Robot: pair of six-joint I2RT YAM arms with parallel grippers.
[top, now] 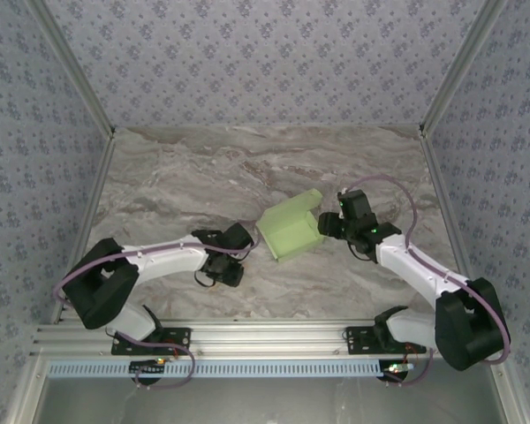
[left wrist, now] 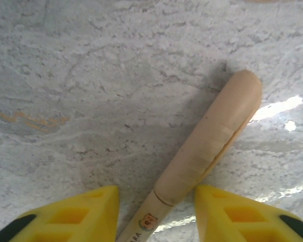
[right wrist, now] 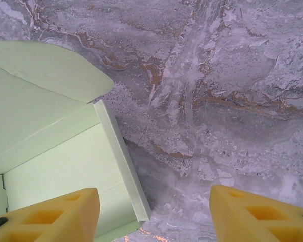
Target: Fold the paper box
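My left fingers (left wrist: 70, 214) stand partly open and low over the marble tabletop (top: 203, 177), one yellow tip on each side of a tan stick (left wrist: 207, 146) that lies flat on the stone. The stick runs from between the tips away to the far right and ends in a rounded tip. It comes right up to my right-hand tip. On the other side it comes very close to the tip at the bottom edge of the wrist view, and I cannot tell whether they touch there. I have no clamp on it. A thin seam rings the stick near my tips, and below that sits a small printed badge with letters I cannot read. From above, these fingers sit just left of the paper box (top: 291, 231), near its near-left corner. The box rests around the middle of the tabletop, a little right of centre, between my two arms. It is pale green and partly folded, with walls standing and a flap raised at its far-right side. My right fingers (right wrist: 55, 214) are spread wide and hold nothing. They come in from the right side of the box. In the right wrist view the left tip hangs over a green panel, beside the box's thin upright edge, and the right tip hangs over bare marble, well apart from the card. Above the left tip a rounded flap juts out from the box toward the right
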